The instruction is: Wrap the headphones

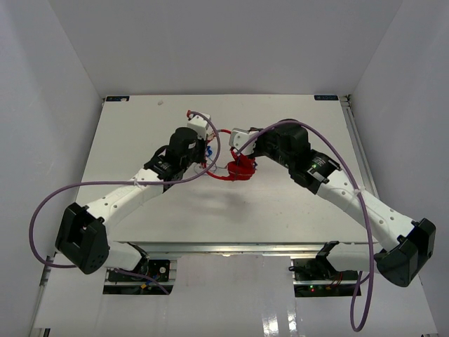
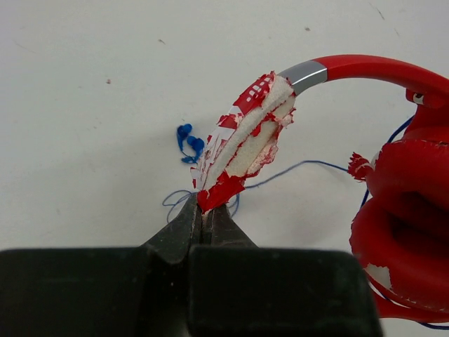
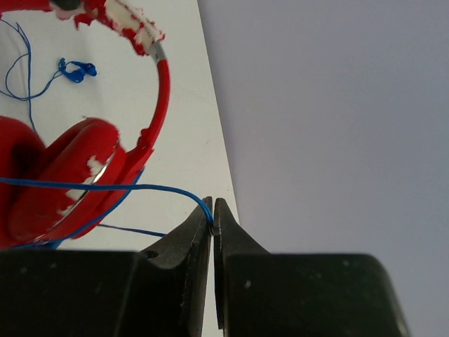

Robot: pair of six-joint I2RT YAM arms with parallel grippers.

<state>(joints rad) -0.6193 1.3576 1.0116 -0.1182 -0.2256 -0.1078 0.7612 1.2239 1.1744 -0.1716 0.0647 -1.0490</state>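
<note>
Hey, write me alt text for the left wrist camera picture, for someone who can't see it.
The black left gripper is shut on the peeling red-and-white headband of small red on-ear headphones, whose padded red cups sit at the right. A thin blue cable crosses the white table behind it, and a pair of small blue earbuds lies further left.

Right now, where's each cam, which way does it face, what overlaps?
Top external: above and behind the bases, looking down on the table; left arm and right arm show in full, meeting at the headphones.
Left wrist: on the left wrist, facing forward and down at the table; left gripper shut on the headband.
Right wrist: on that wrist, facing across the table edge toward the wall; right gripper shut on the cable.
Shared: both wrist views show the red cups and blue earbuds.
</note>
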